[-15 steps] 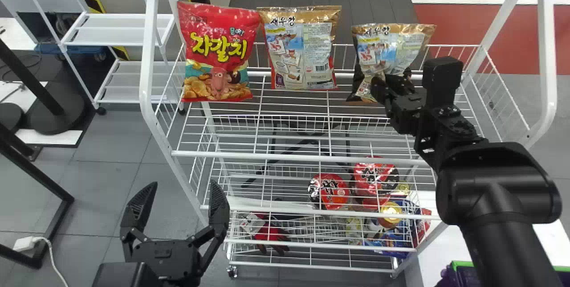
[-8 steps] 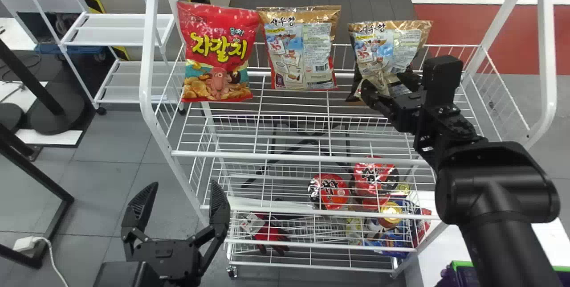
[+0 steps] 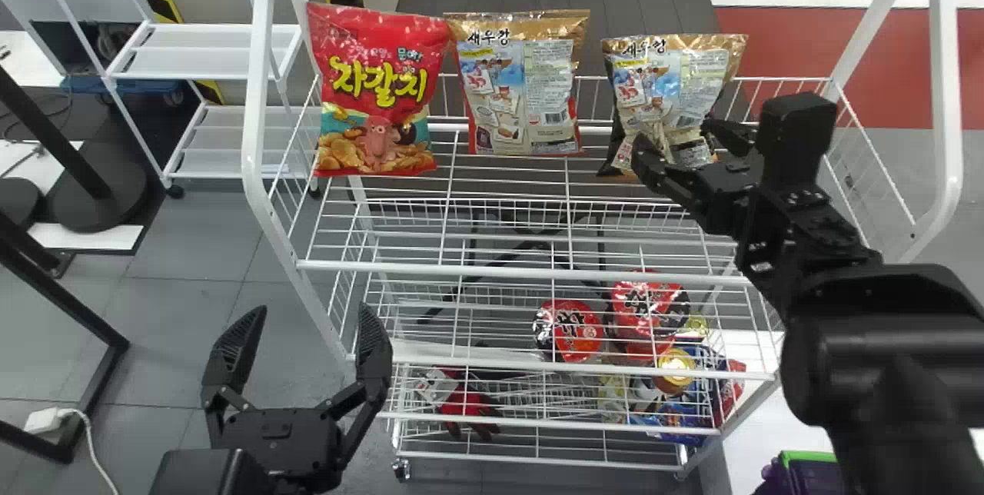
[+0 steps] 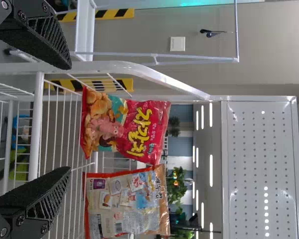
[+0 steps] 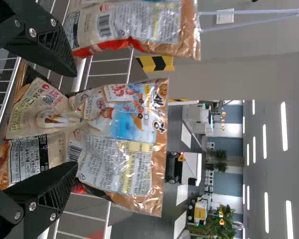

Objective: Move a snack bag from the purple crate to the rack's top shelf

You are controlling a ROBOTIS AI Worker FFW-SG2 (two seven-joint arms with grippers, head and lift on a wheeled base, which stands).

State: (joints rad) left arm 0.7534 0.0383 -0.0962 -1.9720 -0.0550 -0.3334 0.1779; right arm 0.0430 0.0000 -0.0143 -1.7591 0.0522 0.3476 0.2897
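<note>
The glossy, crinkled snack bag (image 3: 669,80), pinched-looking at its waist, stands on the white wire top shelf (image 3: 507,272), just ahead of the right gripper (image 3: 678,140), whose jaws are spread and released. Left of them stand a flatter tan bag (image 3: 516,88) and a shiny red bag (image 3: 377,88). The left gripper (image 3: 311,314), ribbed jaws parted, is parked lower left.

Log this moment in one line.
Rightmost snack bag: standing on top shelf | right pincer: open, close to it | left pincer: open, empty
</note>
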